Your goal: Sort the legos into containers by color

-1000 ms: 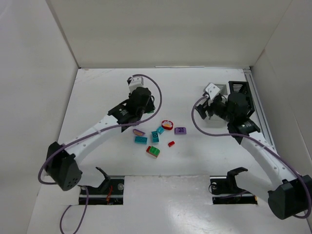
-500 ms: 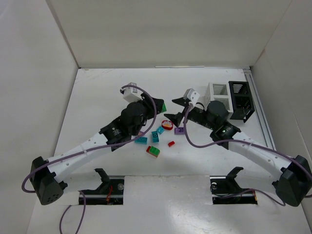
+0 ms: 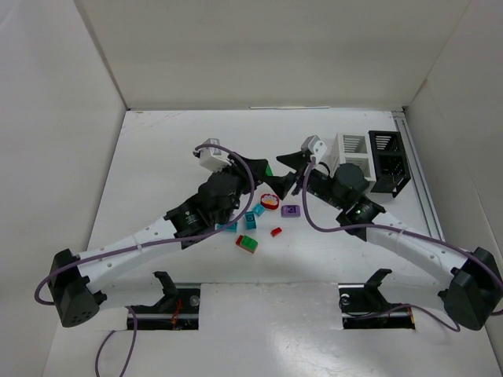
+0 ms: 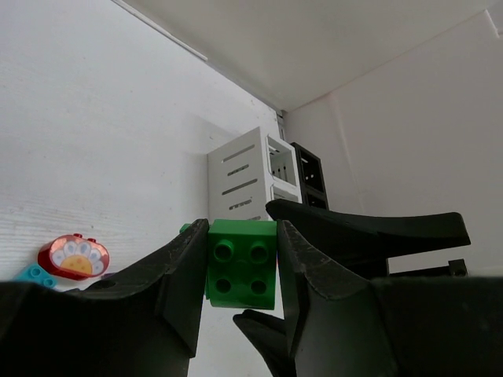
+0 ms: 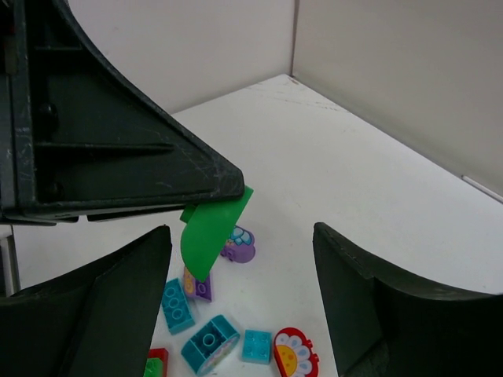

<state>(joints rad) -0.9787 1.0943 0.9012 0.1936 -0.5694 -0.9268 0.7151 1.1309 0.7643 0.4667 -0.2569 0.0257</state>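
My left gripper (image 3: 261,171) is shut on a green lego (image 3: 266,168) and holds it above the table; in the left wrist view the studded green lego (image 4: 241,271) sits between my fingers (image 4: 177,275). My right gripper (image 3: 283,174) is open, its jaws on either side of the left gripper's tip. In the right wrist view the green lego (image 5: 208,232) hangs between my open fingers (image 5: 102,314). The white container (image 3: 352,153) and the black container (image 3: 387,161) stand at the back right.
Loose legos lie below the grippers: a red flower piece (image 3: 269,201), a purple brick (image 3: 291,210), teal bricks (image 3: 250,220), a small red brick (image 3: 276,232) and a red-green stack (image 3: 247,244). White walls enclose the table.
My right gripper has swung left from the containers to the left gripper and stayed open around its tip. My left gripper has moved right with the green lego.
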